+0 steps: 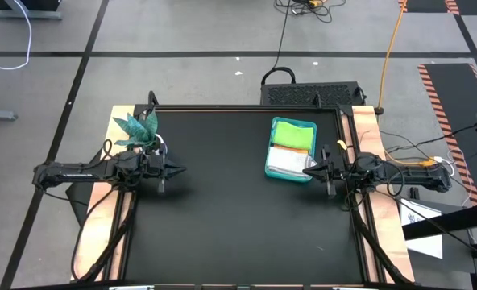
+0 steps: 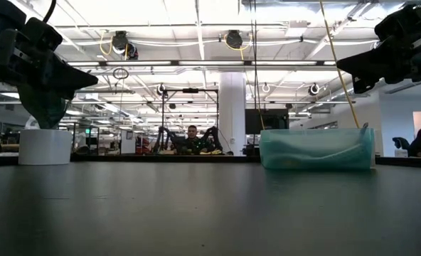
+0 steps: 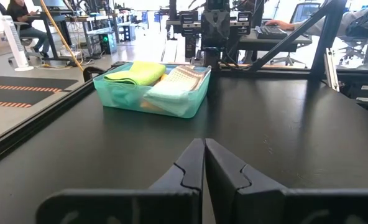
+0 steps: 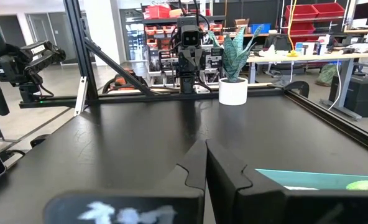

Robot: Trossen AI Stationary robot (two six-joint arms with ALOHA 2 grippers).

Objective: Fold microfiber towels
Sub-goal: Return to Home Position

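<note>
A teal plastic tray [image 1: 291, 150] stands on the black table at the right, toward the far edge. In it lie microfiber towels: a lime green one [image 1: 293, 134] at the far end and a white-grey one [image 1: 287, 163] at the near end; both also show in the left wrist view as the green towel [image 3: 136, 73] and the pale one [image 3: 179, 83]. My left gripper [image 1: 182, 169] hovers shut at the table's left edge, pointing right. My right gripper [image 1: 306, 171] hovers shut just beside the tray's near right corner, pointing left. Neither touches anything.
A small green plant in a white pot [image 1: 142, 133] stands at the far left, just behind my left arm; it shows also as the pot [image 4: 233, 91]. The middle and near part of the black table [image 1: 238, 225] lies bare. People sit at desks in the room beyond.
</note>
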